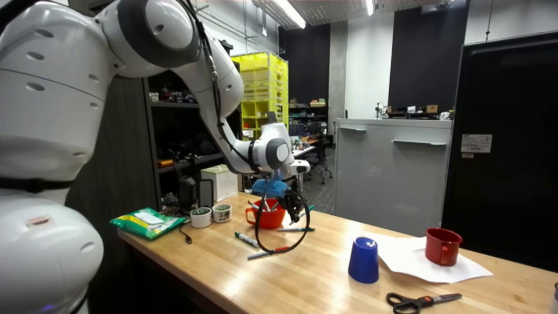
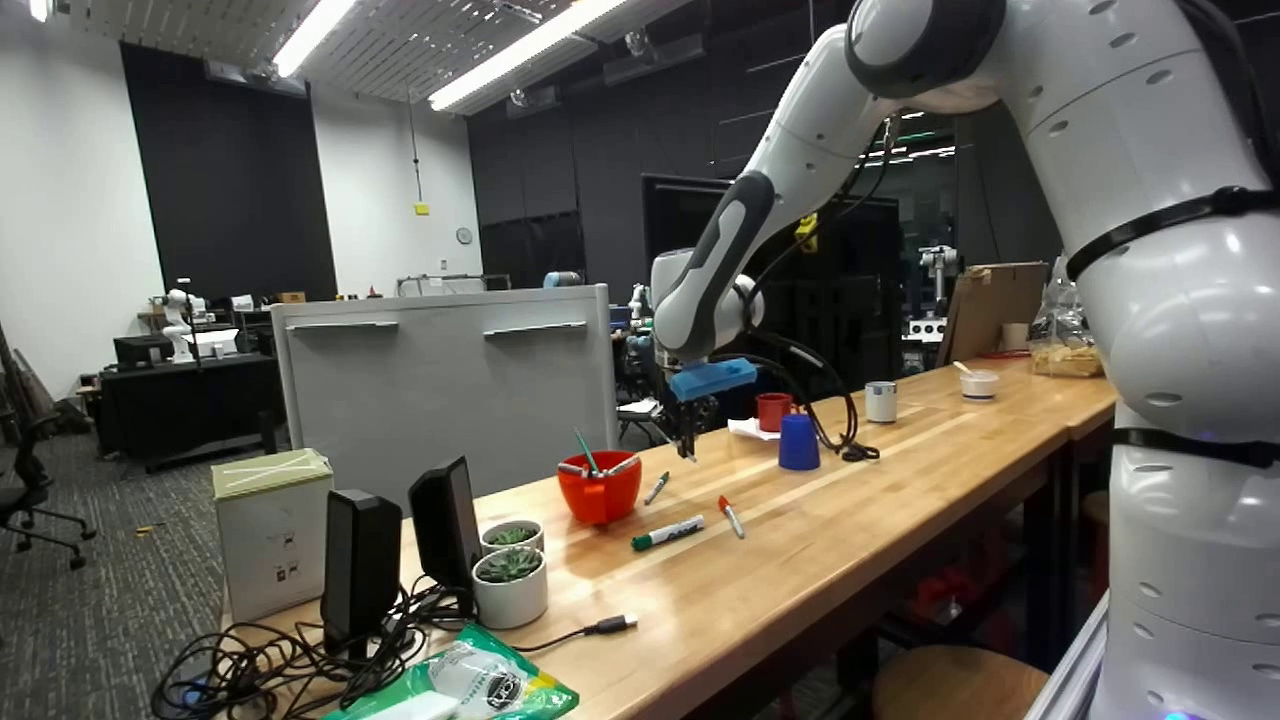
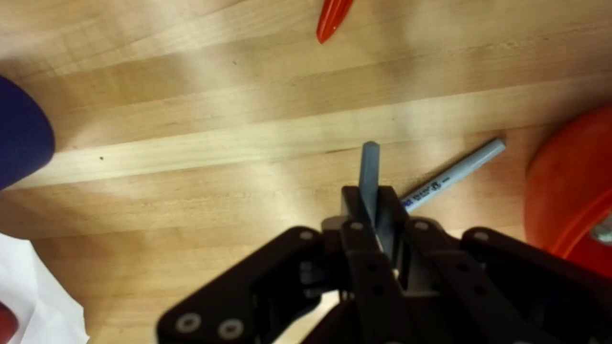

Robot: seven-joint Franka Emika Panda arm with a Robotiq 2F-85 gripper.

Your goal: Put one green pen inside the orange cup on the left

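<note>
The orange cup point(image 1: 267, 219) stands on the table in both exterior views point(image 2: 598, 496) with several pens in it. Its wall shows at the right edge of the wrist view point(image 3: 559, 177). My gripper point(image 1: 296, 215) is shut on a green pen point(image 1: 311, 209) with a teal end, held tilted above the table beside the cup. In the wrist view the held pen's grey barrel point(image 3: 369, 165) sticks out past the fingertips; the rest is hidden between the fingers. A similar teal-capped pen point(image 1: 296, 229) lies on the table near the cup; its grey barrel also shows in the wrist view point(image 3: 454, 174).
A green-capped marker point(image 2: 667, 533) and a red-orange pen point(image 2: 731, 517) lie near the cup. A blue cup point(image 1: 364, 260), a darker red cup point(image 1: 439, 249) on white paper point(image 1: 409, 257) and scissors point(image 1: 418, 302) are farther along. Two potted plants point(image 2: 510, 590) stand beside the speakers point(image 2: 445, 525).
</note>
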